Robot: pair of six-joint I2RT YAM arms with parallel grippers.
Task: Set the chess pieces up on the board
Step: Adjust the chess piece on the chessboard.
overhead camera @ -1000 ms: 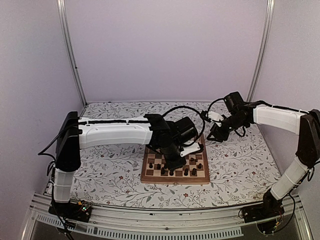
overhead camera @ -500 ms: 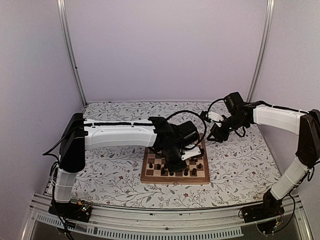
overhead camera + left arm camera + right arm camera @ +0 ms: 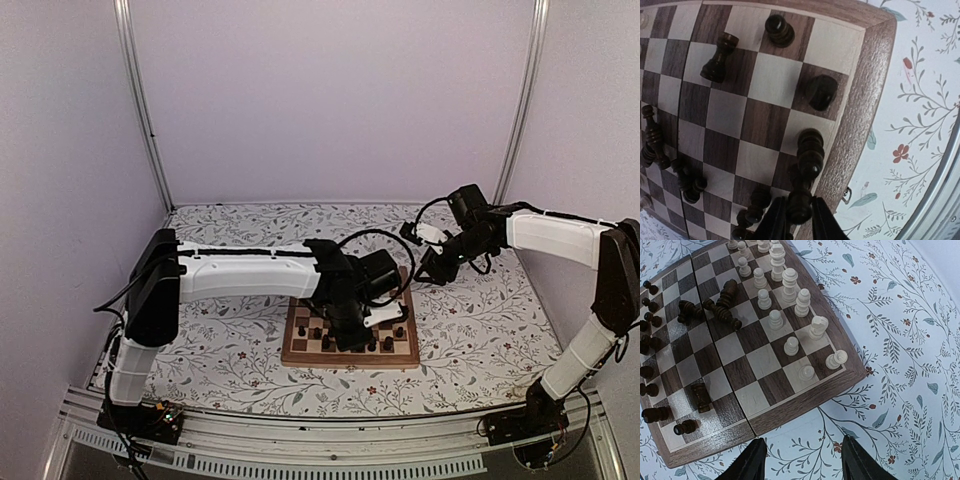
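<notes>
The board (image 3: 300, 356) lies mid-table, and its rim (image 3: 866, 100) shows in the left wrist view. My left gripper (image 3: 353, 338) reaches down over the middle of its near side. Its fingers (image 3: 775, 222) sit tight against the head of a dark chess piece (image 3: 800, 202) standing on a square next to the rim. Another dark piece (image 3: 811, 150) stands just beyond it. Pale chess pieces (image 3: 785, 285) stand in rows along the board's far side. Several dark ones (image 3: 715, 310) lie toppled near the centre. My right gripper (image 3: 802, 462) hangs open over the tablecloth off the board's corner (image 3: 805, 410), holding nothing.
More dark pieces (image 3: 715, 62) stand or lie scattered on the near half of the board. The floral tablecloth (image 3: 230, 340) surrounds the board. Metal frame posts (image 3: 140, 100) and pale walls close in the back and sides. A metal rail (image 3: 330, 440) runs along the near edge.
My left arm has swung a little to the right and its gripper has sunk closer to the board with the dark piece. The right arm has stayed put.
</notes>
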